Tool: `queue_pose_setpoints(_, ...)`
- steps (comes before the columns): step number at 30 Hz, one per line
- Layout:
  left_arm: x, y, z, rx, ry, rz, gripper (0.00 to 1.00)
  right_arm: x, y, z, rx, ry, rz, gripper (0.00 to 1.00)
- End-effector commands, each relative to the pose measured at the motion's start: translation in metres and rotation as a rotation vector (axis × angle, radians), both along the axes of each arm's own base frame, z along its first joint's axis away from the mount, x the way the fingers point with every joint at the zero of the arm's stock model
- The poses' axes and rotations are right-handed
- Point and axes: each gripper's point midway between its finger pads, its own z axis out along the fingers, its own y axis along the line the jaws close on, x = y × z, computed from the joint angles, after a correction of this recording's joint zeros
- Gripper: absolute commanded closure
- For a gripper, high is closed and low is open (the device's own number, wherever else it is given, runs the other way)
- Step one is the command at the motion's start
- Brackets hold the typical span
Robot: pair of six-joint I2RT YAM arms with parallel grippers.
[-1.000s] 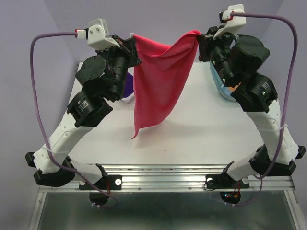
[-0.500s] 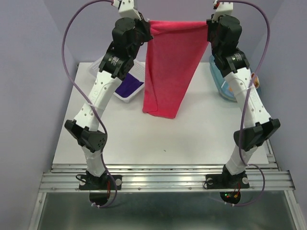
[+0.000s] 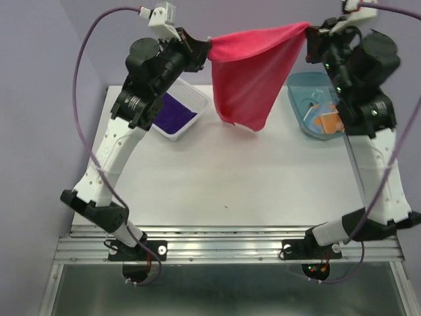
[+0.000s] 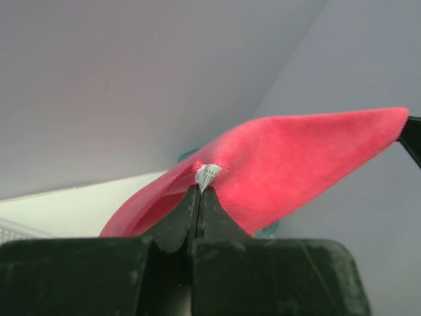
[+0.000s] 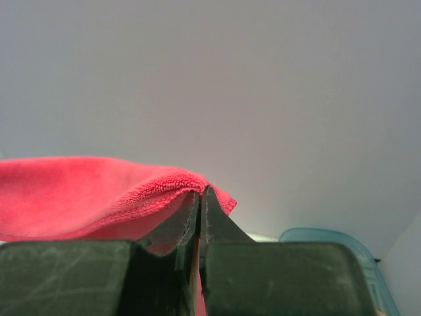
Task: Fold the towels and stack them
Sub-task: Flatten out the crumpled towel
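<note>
The pink-red towel [image 3: 250, 79] hangs in the air above the back of the table, stretched between both grippers. My left gripper [image 3: 205, 47] is shut on its left corner, where a small white tag [image 4: 208, 176] pokes out above the fingertips. My right gripper [image 3: 306, 31] is shut on the right corner [image 5: 197, 187]. The towel's lower edge dangles clear of the table. A dark purple towel [image 3: 174, 113] lies in a white basket [image 3: 194, 95] at the back left. An orange towel [image 3: 327, 122] lies in a blue tub [image 3: 299, 89] at the back right.
The white table [image 3: 223, 184] spreads in front of the hanging towel. Purple cables [image 3: 82, 79] loop from both wrists. A metal rail [image 3: 223, 240] runs along the near edge by the arm bases.
Both arms have swung to the right with the pink-red towel; its top edge is wider and sags less tightly, and its hanging tip has risen off the table toward the back.
</note>
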Motion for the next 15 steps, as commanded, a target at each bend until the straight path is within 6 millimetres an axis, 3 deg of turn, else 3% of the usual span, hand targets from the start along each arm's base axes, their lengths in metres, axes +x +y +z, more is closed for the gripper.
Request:
queue_pose_setpoints(1, -0.095, 0.005, 0.062, -0.134, -0.146, -0.194, 1.00, -0.095, 0.001, 0.045, 0.093, -0.087, 0.180, 0.99)
queue_pose_setpoints(2, -0.108, 0.004, 0.063, -0.142, -0.148, -0.213, 1.00, -0.107, 0.007, 0.044, 0.110, -0.071, 0.228, 0.99)
queue_pose_setpoints(3, -0.134, 0.005, 0.067, -0.156, -0.159, -0.249, 1.00, -0.118, 0.009, 0.045, 0.125, -0.061, 0.263, 0.99)
queue_pose_setpoints(6, -0.176, 0.006, 0.076, -0.188, -0.179, -0.323, 1.00, -0.169, 0.020, 0.050, 0.128, -0.049, 0.414, 0.99)
queue_pose_setpoints(7, -0.202, 0.006, 0.082, -0.208, -0.197, -0.372, 1.00, -0.182, 0.023, 0.050, 0.129, -0.041, 0.454, 0.99)
queue_pose_setpoints(8, -0.214, 0.006, 0.085, -0.221, -0.198, -0.395, 1.00, -0.211, 0.023, 0.061, 0.129, -0.082, 0.517, 0.99)
queue_pose_setpoints(10, -0.240, 0.004, 0.089, -0.232, -0.197, -0.461, 1.00, -0.243, 0.027, 0.070, 0.137, -0.109, 0.599, 0.99)
queue_pose_setpoints(12, -0.248, 0.004, 0.089, -0.246, -0.180, -0.479, 1.00, -0.276, 0.022, 0.083, 0.145, -0.165, 0.643, 0.99)
queue_pose_setpoints(15, -0.261, 0.000, 0.088, -0.253, -0.167, -0.535, 1.00, -0.301, 0.020, 0.087, 0.136, -0.184, 0.684, 0.99)
